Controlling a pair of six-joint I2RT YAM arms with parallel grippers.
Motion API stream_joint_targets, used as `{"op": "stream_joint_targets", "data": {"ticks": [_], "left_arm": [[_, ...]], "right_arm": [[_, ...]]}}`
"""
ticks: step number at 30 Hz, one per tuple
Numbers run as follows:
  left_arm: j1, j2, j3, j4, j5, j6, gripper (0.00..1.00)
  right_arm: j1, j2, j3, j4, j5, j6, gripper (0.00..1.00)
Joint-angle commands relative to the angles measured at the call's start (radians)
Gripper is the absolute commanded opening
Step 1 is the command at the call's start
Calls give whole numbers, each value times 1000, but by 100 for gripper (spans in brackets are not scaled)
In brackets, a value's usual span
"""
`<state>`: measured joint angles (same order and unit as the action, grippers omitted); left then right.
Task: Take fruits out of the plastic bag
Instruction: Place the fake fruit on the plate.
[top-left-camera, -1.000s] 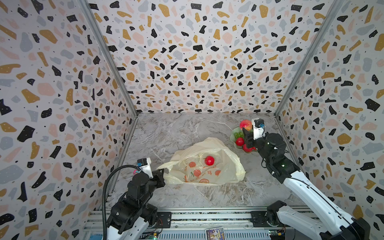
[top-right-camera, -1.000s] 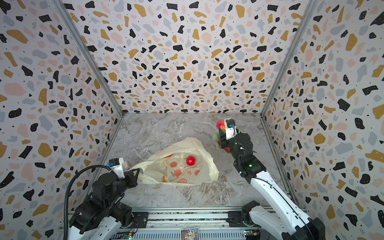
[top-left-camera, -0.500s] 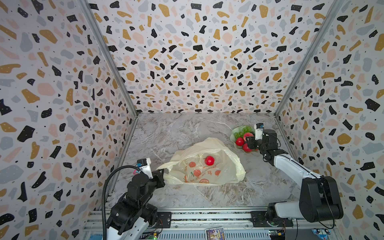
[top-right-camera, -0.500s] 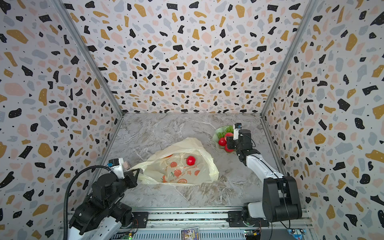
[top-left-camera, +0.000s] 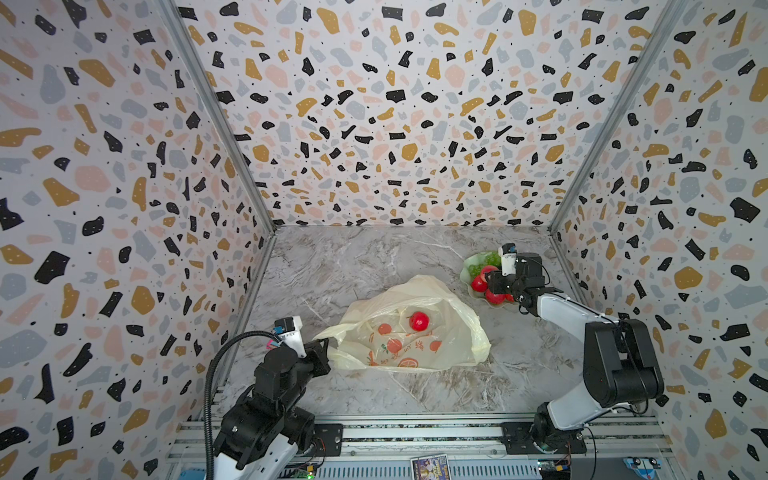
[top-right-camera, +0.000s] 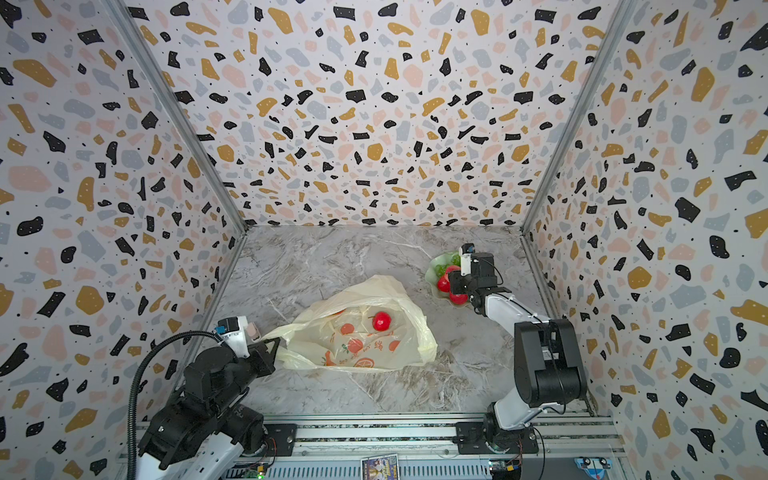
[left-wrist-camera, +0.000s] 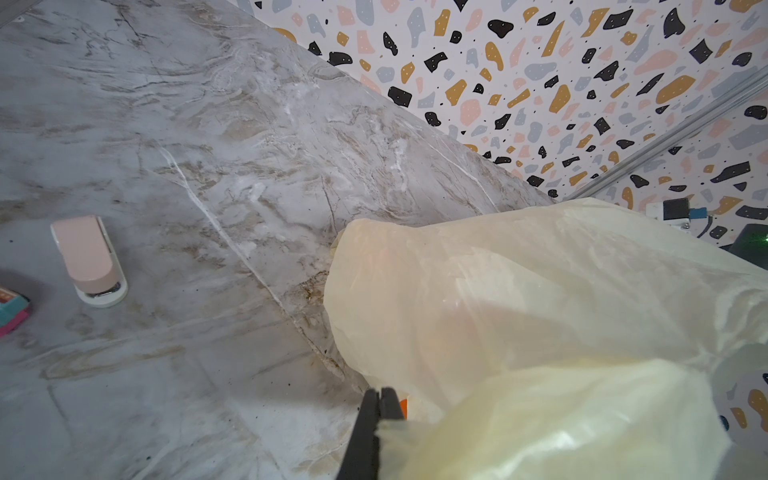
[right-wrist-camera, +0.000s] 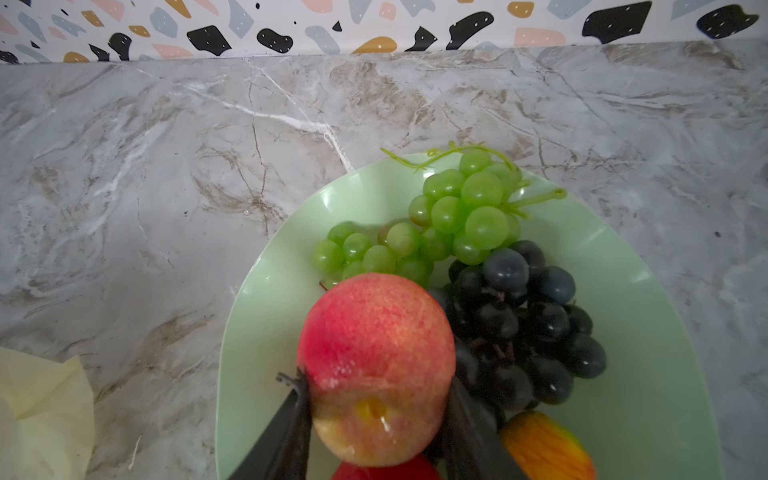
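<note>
The thin, translucent cream-yellow plastic bag lies slumped in the middle of the grey marble-patterned table. It is limp, slippery film of almost no weight, so it is probably best taken by a bunched edge, since flat film would slide off the pads. The left gripper does this, its jaws pinched together on a fold at the bag's near corner and its arm folded low by the front rail.

1 small glossy red apple shows in the bag's gaping mouth. It looks hard, smooth and round, so it likely wants a grip across its widest part.

The right gripper clamps a red-yellow peach-like fruit across its middle. That arm is stretched out over the pale green dish, beside the green grapes and dark grapes.
</note>
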<state>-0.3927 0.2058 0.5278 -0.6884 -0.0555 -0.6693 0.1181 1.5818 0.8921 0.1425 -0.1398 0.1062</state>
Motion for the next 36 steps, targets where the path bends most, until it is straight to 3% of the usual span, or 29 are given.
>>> {"op": "stream_joint_targets", "data": {"ticks": [1,9,14,21,36], "left_arm": [[6,-5,-10,10,14,14,7],[6,-3,-10,10,12,13,8],[5,0,-10,10,13,13,9],[6,1,-9,10,12,13,9],[6,-2,-9,12,24,17,9]], "right_arm": [[-2,13,35,-44,21,-20,25],[18,41,50,-61,32,-35,31],[37,26,62,-71,45,-30,46],[51,-37,82,-84,82,-23,57],[51,-19,138,-102,104,-31,63]]}}
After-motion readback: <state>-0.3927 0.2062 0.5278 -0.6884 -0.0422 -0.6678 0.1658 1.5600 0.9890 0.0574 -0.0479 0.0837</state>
